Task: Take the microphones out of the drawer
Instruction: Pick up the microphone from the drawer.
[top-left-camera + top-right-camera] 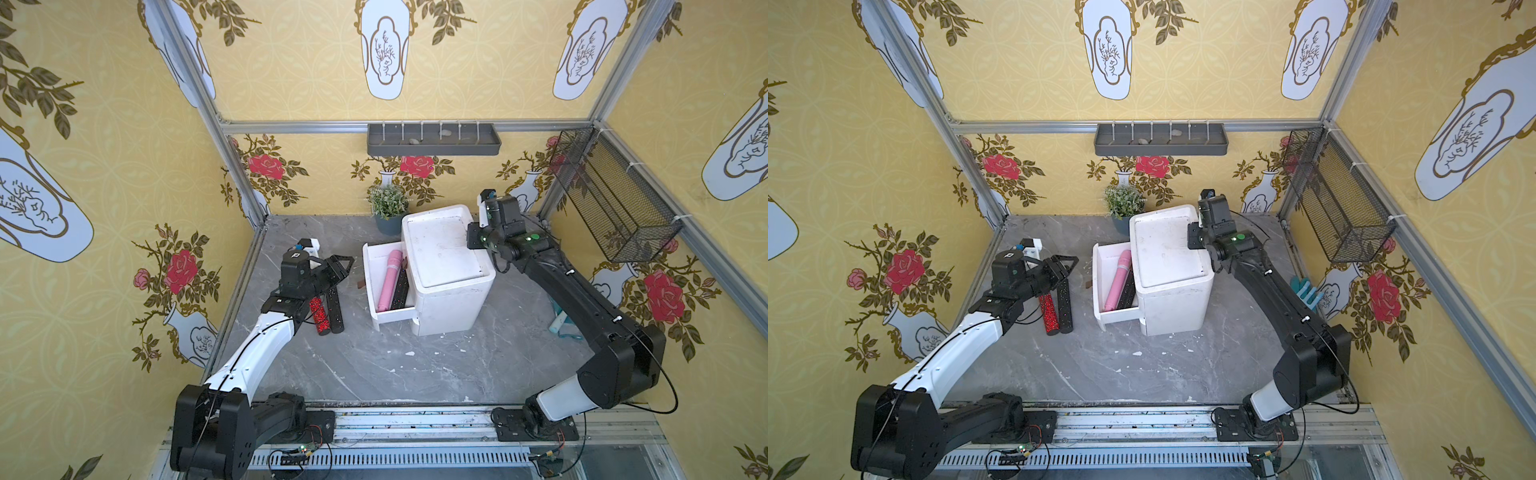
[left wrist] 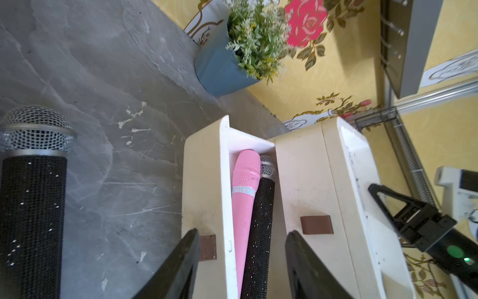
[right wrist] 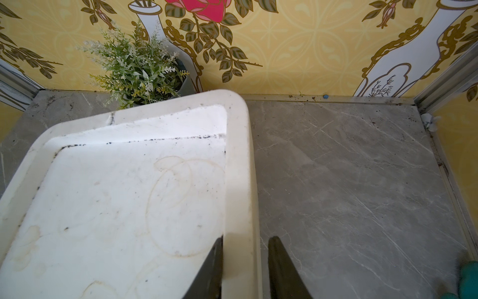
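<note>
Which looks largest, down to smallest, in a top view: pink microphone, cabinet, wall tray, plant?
1. cabinet
2. wall tray
3. plant and pink microphone: too alike to rank.

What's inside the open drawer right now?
A pink microphone and a black sparkly microphone lie side by side in the drawer. The cabinet covers whatever sits deeper in.
</note>
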